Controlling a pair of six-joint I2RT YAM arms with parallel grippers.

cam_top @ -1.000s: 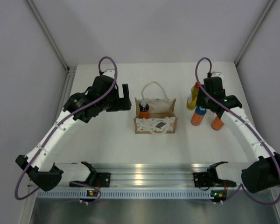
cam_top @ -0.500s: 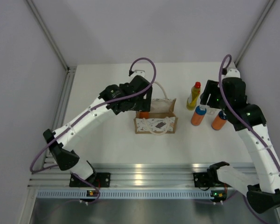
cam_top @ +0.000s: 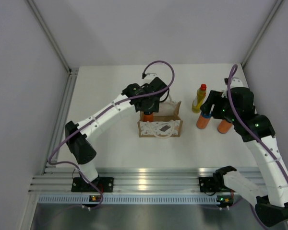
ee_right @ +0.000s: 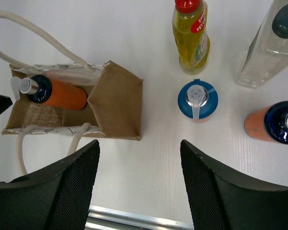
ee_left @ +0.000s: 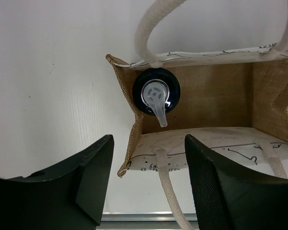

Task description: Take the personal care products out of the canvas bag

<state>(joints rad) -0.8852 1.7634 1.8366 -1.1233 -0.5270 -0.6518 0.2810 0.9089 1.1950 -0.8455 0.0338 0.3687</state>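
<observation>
1. The canvas bag (cam_top: pixel 160 125) stands in the middle of the table (cam_top: pixel 101 91) with its mouth up; inside you can see one orange bottle (ee_left: pixel 156 91) with a dark blue pump cap, upright in the left end and close against the wall where the rope handle (ee_left: pixel 153 28) is fixed
2. The other four products stand on the table to the right of the bag: the yellow bottle (ee_right: pixel 191 36), the whitish bottle (ee_right: pixel 271 43) and the two free orange bottles (ee_right: pixel 198 100)
3. Your left gripper (ee_left: pixel 148 143) hangs over the left end of the bag, the jaws partly apart with nothing between them
4. Your right gripper (ee_right: pixel 139 146) is above the table near the standing bottles, the jaws also parted and empty
5. I judge the orange bottle to be light and stiff, with a smooth round body that can slip or turn in the pads
6. Take hold at the cap collar or the shoulder just under it, because the body is deep between the bag walls; the thin clear nozzle looks weak, so do not pinch it
7. The bag is soft and light, so it may rise together with the bottle; keep the jaws clear of the wall and the rope, and lift straight up
</observation>
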